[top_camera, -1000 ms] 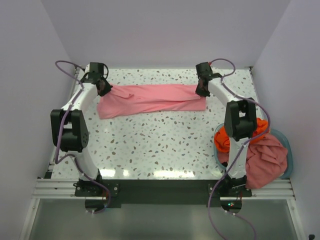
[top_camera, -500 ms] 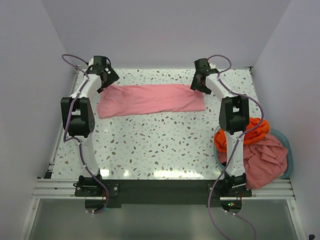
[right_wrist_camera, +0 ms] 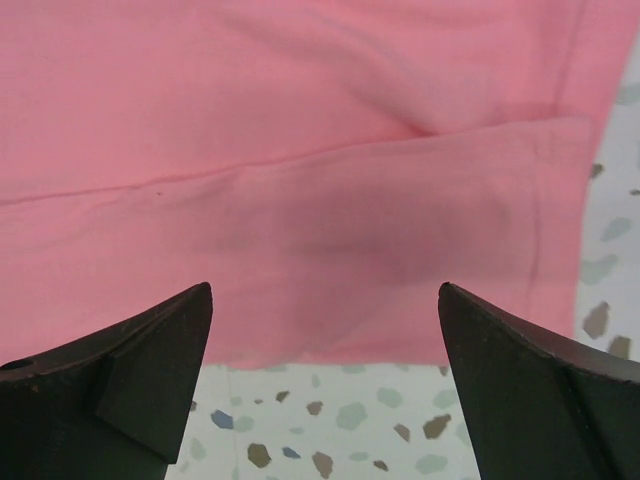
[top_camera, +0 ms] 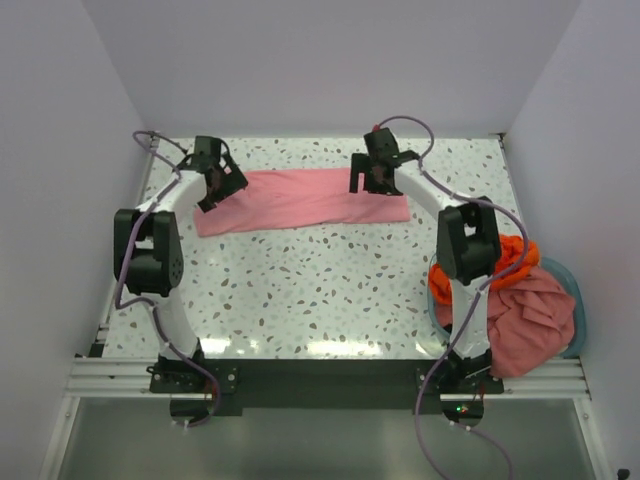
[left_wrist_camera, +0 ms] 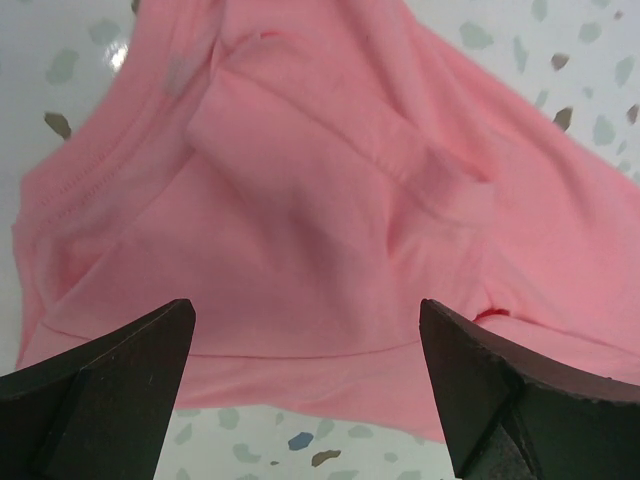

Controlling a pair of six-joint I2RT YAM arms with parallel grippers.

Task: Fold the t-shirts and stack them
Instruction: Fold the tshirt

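A light pink t-shirt [top_camera: 300, 198] lies folded into a long flat strip across the far side of the table. My left gripper [top_camera: 216, 188] hovers over its left end, open, nothing between the fingers. In the left wrist view the pink cloth [left_wrist_camera: 320, 200] with a sleeve fold fills the frame above the open left gripper [left_wrist_camera: 307, 310]. My right gripper [top_camera: 368, 178] is open above the strip's right part. The right wrist view shows the shirt's near hem [right_wrist_camera: 330, 260] beyond the open right gripper [right_wrist_camera: 325, 290]. An orange-red t-shirt [top_camera: 517, 254] and a salmon-pink t-shirt [top_camera: 535, 320] sit bunched at the right.
A pale teal round basket [top_camera: 577, 285] at the right edge holds the two bunched shirts, which spill over its rim. The speckled table [top_camera: 300, 290] has walls on the left, back and right. Both arms arch up from their bases at the near edge.
Both grippers opened and let go of the pink shirt's ends. They moved inward over the strip, and the cloth settled flat.
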